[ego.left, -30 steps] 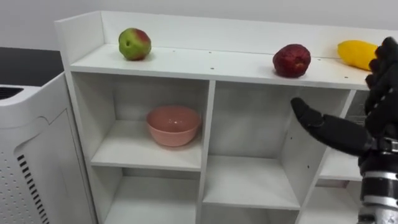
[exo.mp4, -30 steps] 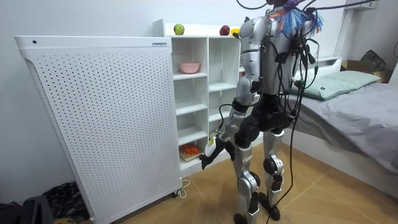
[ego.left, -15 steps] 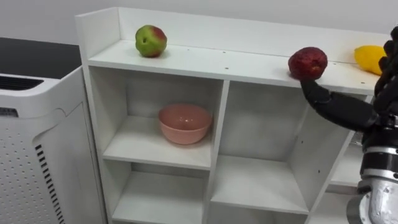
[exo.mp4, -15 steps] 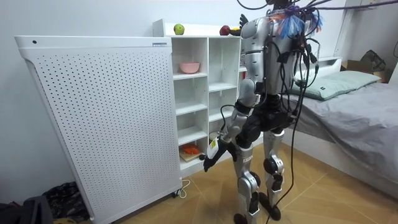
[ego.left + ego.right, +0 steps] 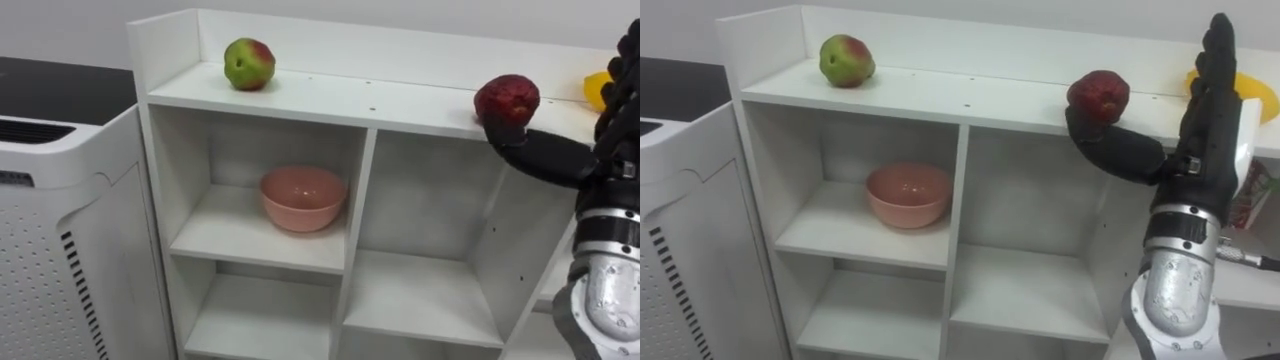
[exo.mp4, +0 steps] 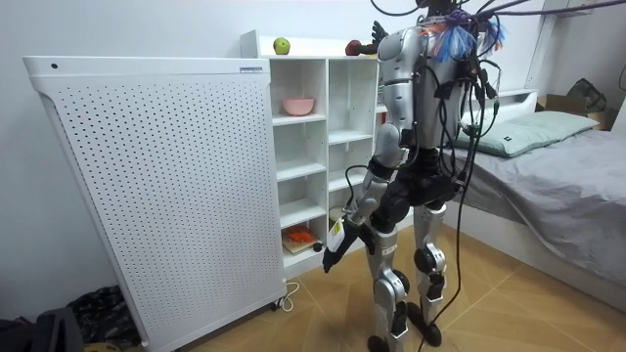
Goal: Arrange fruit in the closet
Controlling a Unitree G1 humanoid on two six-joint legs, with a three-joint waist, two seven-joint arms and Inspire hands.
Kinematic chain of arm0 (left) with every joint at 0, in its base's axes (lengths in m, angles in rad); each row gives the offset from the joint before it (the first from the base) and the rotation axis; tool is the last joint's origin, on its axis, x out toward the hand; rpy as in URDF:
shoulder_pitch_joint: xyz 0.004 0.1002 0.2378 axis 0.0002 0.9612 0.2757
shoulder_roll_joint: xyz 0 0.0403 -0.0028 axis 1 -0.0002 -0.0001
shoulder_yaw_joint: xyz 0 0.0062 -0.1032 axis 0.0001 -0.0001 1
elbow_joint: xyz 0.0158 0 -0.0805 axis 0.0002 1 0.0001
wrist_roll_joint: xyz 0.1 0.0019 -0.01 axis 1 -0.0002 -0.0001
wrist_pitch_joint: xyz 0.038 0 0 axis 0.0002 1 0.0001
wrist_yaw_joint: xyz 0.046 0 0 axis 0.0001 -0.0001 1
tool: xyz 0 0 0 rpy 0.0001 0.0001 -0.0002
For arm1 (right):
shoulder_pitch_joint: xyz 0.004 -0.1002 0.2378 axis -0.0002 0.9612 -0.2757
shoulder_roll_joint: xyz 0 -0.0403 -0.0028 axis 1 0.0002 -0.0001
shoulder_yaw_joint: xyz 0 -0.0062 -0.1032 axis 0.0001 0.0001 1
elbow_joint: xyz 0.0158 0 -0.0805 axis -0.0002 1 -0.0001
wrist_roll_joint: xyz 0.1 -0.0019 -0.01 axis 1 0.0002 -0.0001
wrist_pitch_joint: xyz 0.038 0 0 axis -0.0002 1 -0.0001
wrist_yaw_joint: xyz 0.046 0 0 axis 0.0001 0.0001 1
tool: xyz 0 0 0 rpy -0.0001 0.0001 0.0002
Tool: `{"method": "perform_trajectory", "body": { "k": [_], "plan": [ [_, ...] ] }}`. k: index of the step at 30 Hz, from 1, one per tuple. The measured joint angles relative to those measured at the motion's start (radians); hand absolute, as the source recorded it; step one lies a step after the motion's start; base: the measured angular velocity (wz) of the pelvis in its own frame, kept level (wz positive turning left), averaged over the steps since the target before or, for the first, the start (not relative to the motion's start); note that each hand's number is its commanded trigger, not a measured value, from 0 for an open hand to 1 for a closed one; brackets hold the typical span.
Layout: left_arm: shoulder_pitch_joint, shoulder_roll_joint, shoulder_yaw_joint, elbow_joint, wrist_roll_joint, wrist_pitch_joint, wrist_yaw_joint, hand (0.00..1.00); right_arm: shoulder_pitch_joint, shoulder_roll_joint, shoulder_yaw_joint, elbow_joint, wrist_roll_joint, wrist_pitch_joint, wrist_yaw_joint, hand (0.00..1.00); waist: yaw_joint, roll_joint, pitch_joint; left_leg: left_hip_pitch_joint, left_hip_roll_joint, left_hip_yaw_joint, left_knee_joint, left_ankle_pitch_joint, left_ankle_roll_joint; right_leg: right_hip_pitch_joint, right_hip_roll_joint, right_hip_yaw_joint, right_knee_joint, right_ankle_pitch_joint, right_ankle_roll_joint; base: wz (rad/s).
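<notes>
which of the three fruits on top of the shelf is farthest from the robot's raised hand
The green apple, alone at the left end. The dark red fruit is at the right hand's thumb, the yellow fruit behind its fingers.

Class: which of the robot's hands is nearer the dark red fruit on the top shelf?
Right. The right hand is up beside the dark red fruit, thumb just under it; the left hand hangs far below.

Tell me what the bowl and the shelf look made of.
Bowl: smooth pink with a soft sheen, likely ceramic, possibly plastic. Shelf: flat matte white panels with small drilled holes, probably laminated board.
</notes>
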Motion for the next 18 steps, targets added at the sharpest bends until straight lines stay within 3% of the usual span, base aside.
{"method": "perform_trajectory", "body": {
  "k": [14,18],
  "plan": [
    [-0.002,0.001,0.004,0.004,-0.003,0.021,-0.015,0.00,-0.041,-0.012,0.000,0.097,0.043,0.044,0.027,0.00,-0.001,-0.018,0.0007,0.000,0.000,-0.001,0.001,0.000,0.000,-0.001,-0.001,-0.007,0.000,0.000,0.000,0.00],
    [-0.003,0.001,0.005,0.003,-0.003,0.021,-0.015,0.00,-0.049,-0.035,0.000,0.120,0.051,0.044,0.033,0.00,0.000,-0.020,0.0004,-0.001,0.000,-0.004,0.001,0.000,0.000,-0.002,-0.001,-0.008,0.000,0.000,0.000,0.00]
  ]
}}
